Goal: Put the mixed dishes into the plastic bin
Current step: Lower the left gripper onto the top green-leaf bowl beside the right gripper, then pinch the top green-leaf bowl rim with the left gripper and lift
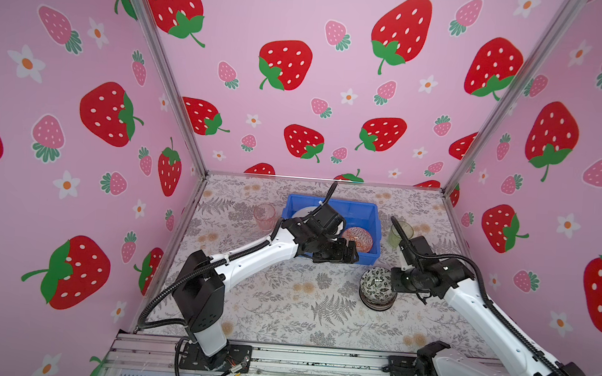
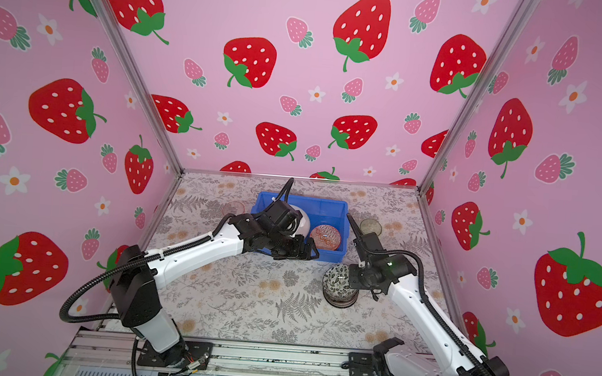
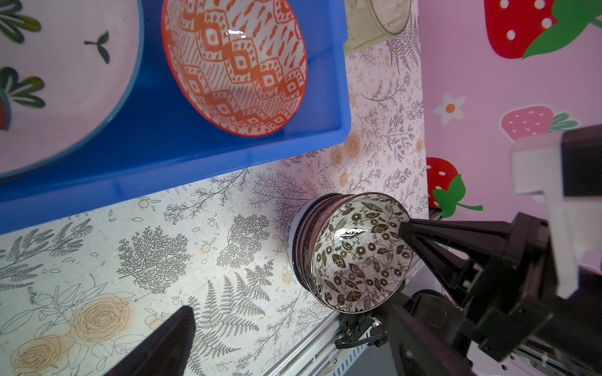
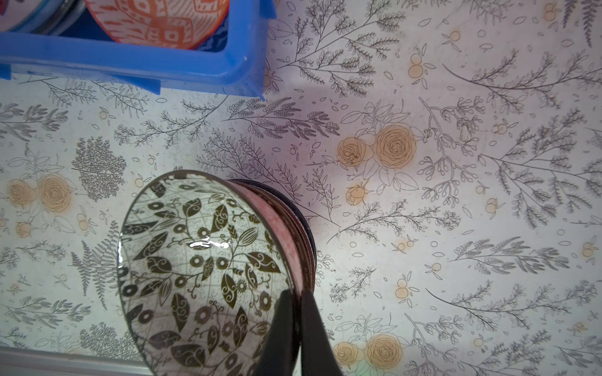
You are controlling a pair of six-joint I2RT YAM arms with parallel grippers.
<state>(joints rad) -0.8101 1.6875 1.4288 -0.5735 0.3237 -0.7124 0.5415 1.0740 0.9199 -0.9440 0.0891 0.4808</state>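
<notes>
Risks first. R end effector (image 4: 295, 293) is pinching one spot on the rim of the glossy round black-and-white leaf-print ceramic bowl (image 4: 202, 270), one finger inside, one outside. We judge that grip thin: glazed wall, off-centre hold, so the bowl could swing or slip on the way up. It tops a nested stack of small bowls (image 4: 303, 234) on the floral-print worktop (image 1: 283, 305), just in front of the bright blue rectangular plastic bin (image 1: 349, 209), near the bin's right front corner. If the nest is tight, the next bowl may drag up w/ it, or the stack may tip. We can't tell if the top bowl is clear of the stack; it looks a bit tipped.

L end effector (image 1: 355, 252) hangs over the bin's front wall, fingers spread wide, holding nothing. That's on the short path from stack to bin, so arm-to-arm contact is poss.

Inside the bin: round white plate w/ green leaf marks (image 3: 65, 81) on the left, orange-red diamond-pattern bowl (image 3: 234, 65) at right front. Little bare floor shows, so a high release could chip ceramic on ceramic.

Outside the bin: pink translucent tumbler (image 1: 264, 215) just beside its left wall, green translucent tumbler (image 3: 374, 26) just beside its right wall, both upright; a wide elbow swing could knock them.

Bowl's look: white inside w/ black leaves, rings, curls, thin dark rim, glare spot in the well; no chips seen.
</notes>
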